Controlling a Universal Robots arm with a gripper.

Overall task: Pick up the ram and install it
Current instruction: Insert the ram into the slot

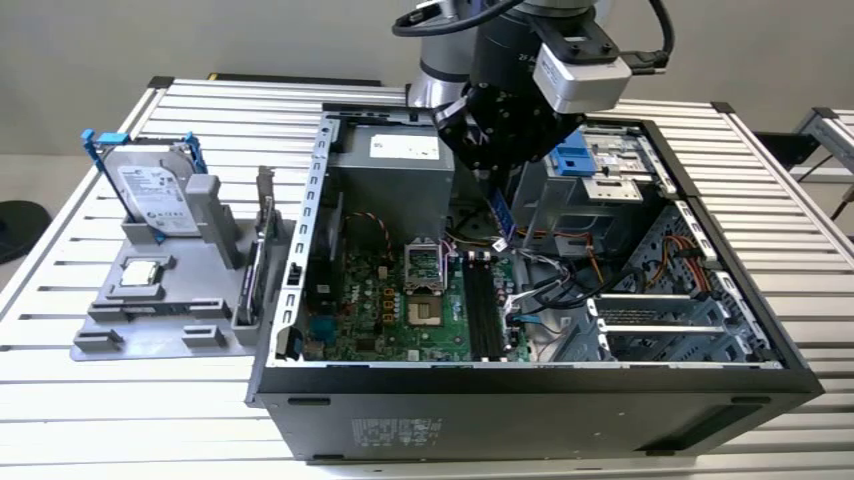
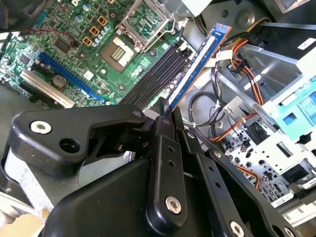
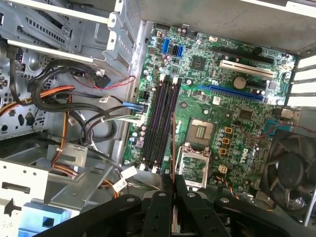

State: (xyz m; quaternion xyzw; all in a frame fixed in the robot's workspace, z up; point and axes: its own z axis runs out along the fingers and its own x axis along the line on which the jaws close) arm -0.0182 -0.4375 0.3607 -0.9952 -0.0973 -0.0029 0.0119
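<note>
The ram point(image 2: 200, 61) is a thin blue stick, and my gripper point(image 2: 165, 107) is shut on its near end. The stick hangs inside the open computer case point(image 1: 534, 385), above the motherboard point(image 3: 237, 128). In the first wrist view the ram point(image 3: 173, 143) shows edge-on as a thin line rising from the gripper point(image 3: 173, 178), over the black memory slots point(image 3: 162, 121). In the exterior view the gripper point(image 1: 499, 180) sits at the case's back, with the ram point(image 1: 503, 212) pointing down toward the slots point(image 1: 483, 305). The stick is clear of the slots, not touching them.
Bundles of cables point(image 3: 84, 118) and a metal drive cage point(image 2: 276, 123) lie beside the slots. A CPU socket point(image 3: 200, 131) and fan point(image 3: 291, 168) sit on their other side. A grey holder point(image 1: 147, 300) at the exterior view's left carries a hard drive point(image 1: 154, 195) and an upright card point(image 1: 262, 240).
</note>
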